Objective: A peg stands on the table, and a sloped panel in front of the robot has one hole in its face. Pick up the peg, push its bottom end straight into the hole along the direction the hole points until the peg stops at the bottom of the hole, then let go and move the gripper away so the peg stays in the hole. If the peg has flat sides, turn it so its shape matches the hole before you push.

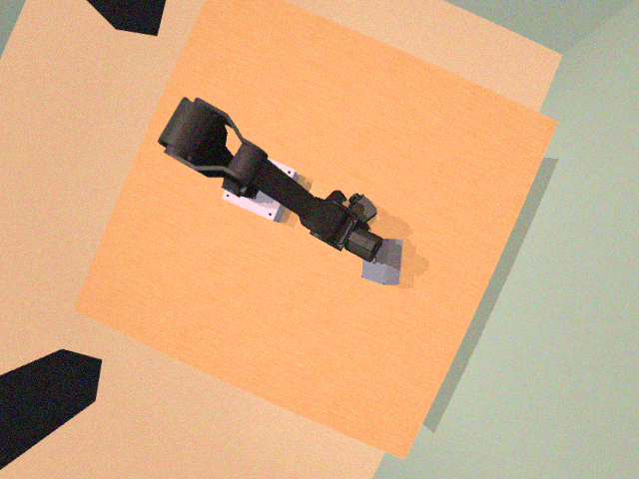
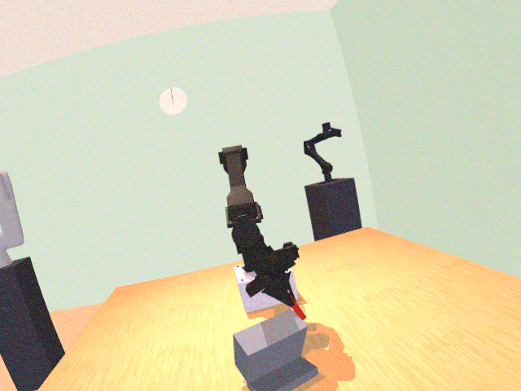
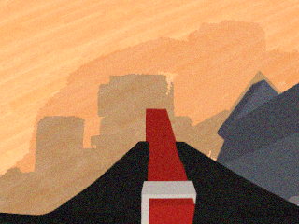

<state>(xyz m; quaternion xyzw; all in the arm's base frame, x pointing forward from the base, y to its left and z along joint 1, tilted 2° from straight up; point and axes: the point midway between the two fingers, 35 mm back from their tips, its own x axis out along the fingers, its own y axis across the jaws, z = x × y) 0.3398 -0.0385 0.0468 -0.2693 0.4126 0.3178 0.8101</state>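
My gripper (image 2: 291,300) (image 3: 161,151) is shut on the red peg (image 2: 299,310) (image 3: 161,128), which is tilted, its free end pointing down and away from the fingers. The peg has a pale band near its other end in the wrist view. The grey block with the sloped panel (image 1: 381,273) (image 2: 269,359) (image 3: 263,161) stands on the table. In the wrist view it lies to the right of the peg, with a gap between them. In the exterior view the peg's free end is by the block's upper right corner. The hole is almost wholly hidden beneath the gripper in the top view.
The arm's pale base plate (image 1: 248,205) (image 2: 263,300) is behind the block on the wooden table (image 1: 248,309) (image 2: 420,294). Dark pedestals (image 2: 334,210) (image 2: 25,319) stand beyond the table, one carrying another arm. The block's low step (image 2: 286,373) faces the exterior view.
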